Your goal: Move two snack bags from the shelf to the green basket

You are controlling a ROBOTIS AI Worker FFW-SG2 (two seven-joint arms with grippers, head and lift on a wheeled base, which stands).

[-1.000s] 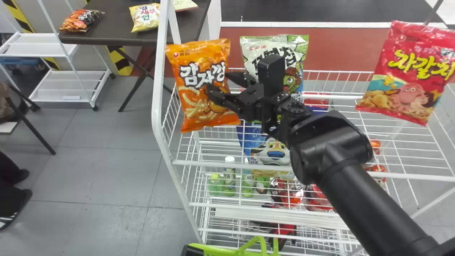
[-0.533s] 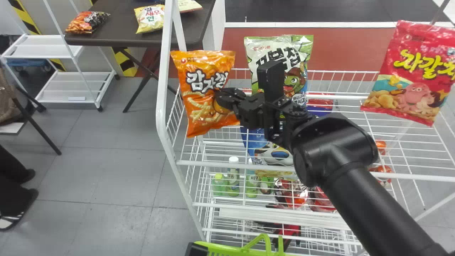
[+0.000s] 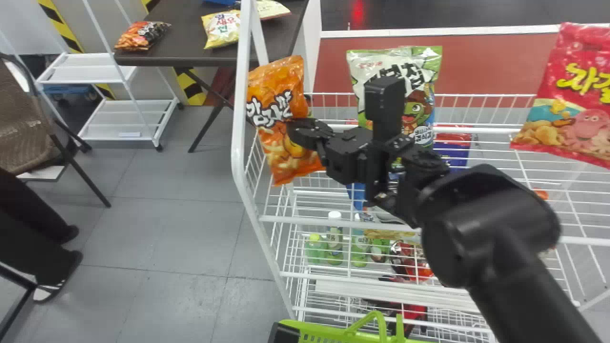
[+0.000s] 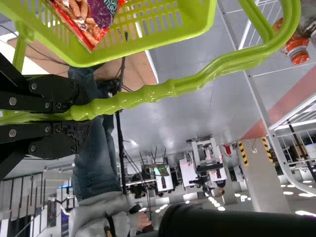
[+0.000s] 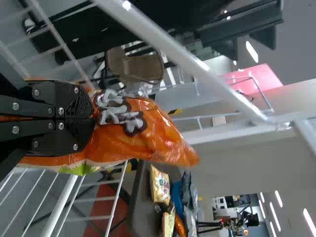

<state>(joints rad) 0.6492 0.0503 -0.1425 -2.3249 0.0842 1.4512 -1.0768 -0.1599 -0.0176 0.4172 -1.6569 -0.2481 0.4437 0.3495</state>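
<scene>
My right gripper (image 3: 305,133) is shut on the orange snack bag (image 3: 281,155), near the shelf's left post. In the right wrist view the right gripper (image 5: 93,118) pinches the crumpled orange bag (image 5: 143,133). A green-and-white bag (image 3: 355,64) stands behind the arm, and a red bag (image 3: 567,102) is at the right of the shelf (image 3: 476,235). The green basket (image 3: 314,332) is low at the front edge. In the left wrist view my left gripper (image 4: 74,114) is shut on the handle of the green basket (image 4: 192,27), which has a red snack bag (image 4: 81,19) inside.
The shelf's white post (image 3: 239,128) rises just left of the held bag. Lower tiers carry bottles (image 3: 334,243) and packets. Behind, at left, a dark table (image 3: 186,52) holds more bags; a chair (image 3: 28,124) and a person's legs are at far left.
The orange bag has been gripped and now looks squeezed and turned. In the head view, the shelf and background have shifted right. The right fingers, apart one second ago, have closed.
</scene>
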